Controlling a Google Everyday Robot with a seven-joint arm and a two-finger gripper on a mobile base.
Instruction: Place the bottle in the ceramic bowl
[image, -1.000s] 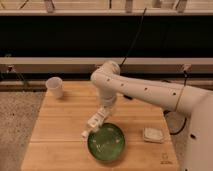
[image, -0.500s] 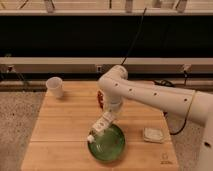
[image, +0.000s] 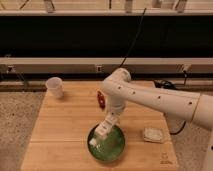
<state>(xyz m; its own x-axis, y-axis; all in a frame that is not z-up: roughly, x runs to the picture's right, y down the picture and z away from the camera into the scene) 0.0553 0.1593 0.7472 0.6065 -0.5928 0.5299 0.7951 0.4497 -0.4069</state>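
A white paper cup (image: 55, 86) stands at the far left corner of the pale wooden table (image: 60, 130), which sits on speckled flooring before a dark wall. Mid-table, the gripper (image: 114, 117) is clamped on the small white bottle (image: 103, 132), tilted over the glossy round green ceramic bowl (image: 111, 148); a small red object (image: 100, 99) peeks behind the smooth white arm (image: 150, 97). A flat pale pad (image: 152, 134) lies right.

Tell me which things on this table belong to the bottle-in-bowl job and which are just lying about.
Job:
- small white plastic bottle, in the shut gripper above the bowl
- round glossy green ceramic bowl

Lying about:
- white paper cup, far left
- small red object, behind the arm
- pale square item, right
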